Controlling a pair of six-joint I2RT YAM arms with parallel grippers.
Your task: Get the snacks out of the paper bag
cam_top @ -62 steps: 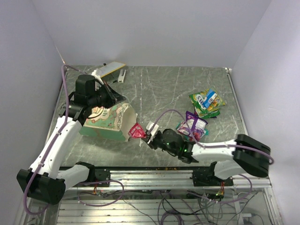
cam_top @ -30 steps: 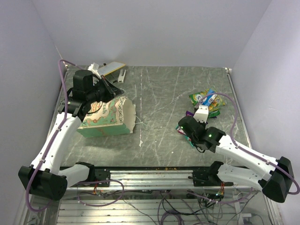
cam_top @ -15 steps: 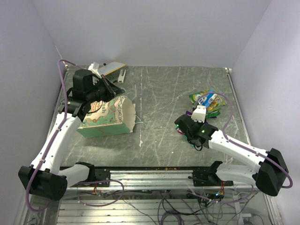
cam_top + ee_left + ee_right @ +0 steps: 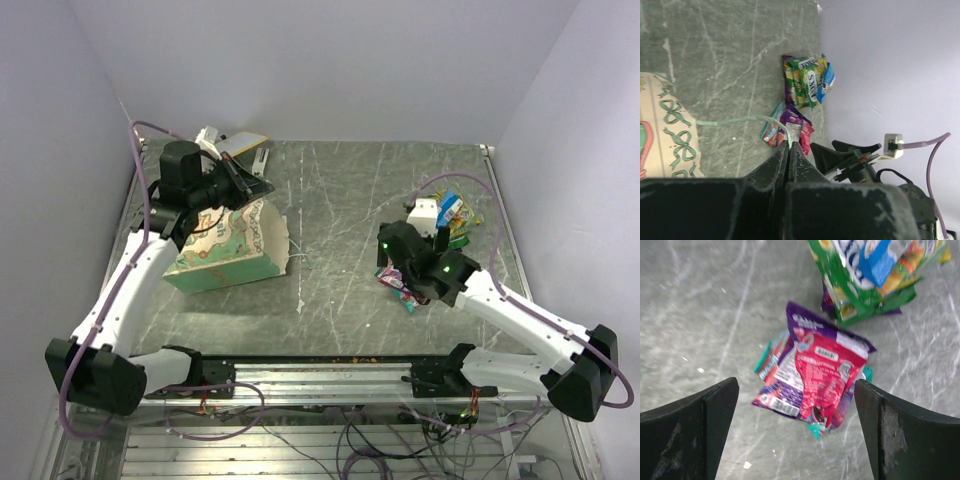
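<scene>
Even soft light, slight wrist blur

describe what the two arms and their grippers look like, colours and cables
Both the left arm and right arm have white link shells with black joint housings. A purple cable loops along each. The right arm shows small green lights and a white connector block at its wrist. The left gripper and right gripper have matte black fingers, scuffed grey in places.
</scene>
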